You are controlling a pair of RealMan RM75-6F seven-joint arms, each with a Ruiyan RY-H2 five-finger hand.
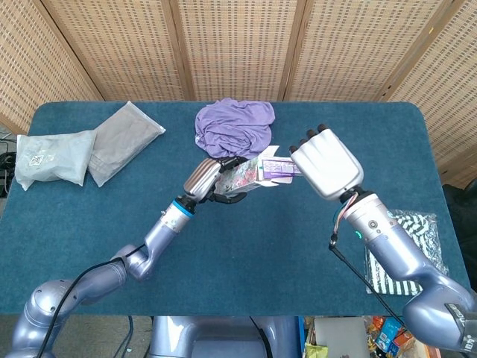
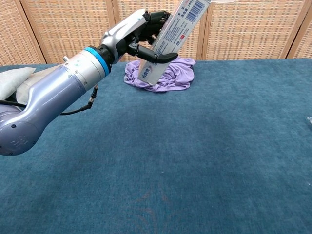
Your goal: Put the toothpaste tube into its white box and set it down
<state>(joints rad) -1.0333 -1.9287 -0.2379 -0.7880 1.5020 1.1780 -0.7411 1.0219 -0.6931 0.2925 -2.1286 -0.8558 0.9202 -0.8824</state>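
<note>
My left hand (image 1: 206, 177) (image 2: 139, 30) grips the white toothpaste box (image 1: 244, 180) (image 2: 169, 40) above the table, tilted with its open end up and to the right. The purple toothpaste tube (image 1: 279, 168) pokes out of that open end. My right hand (image 1: 325, 162) holds the tube's outer end from the right; its back faces the head camera and hides the fingers' grip. The chest view cuts off the box's top and shows nothing of the right hand.
A crumpled purple cloth (image 1: 234, 128) (image 2: 163, 78) lies on the blue table (image 1: 261, 253) behind the box. Two grey plastic pouches (image 1: 82, 153) sit at the far left. A striped packet (image 1: 408, 253) lies at the right edge.
</note>
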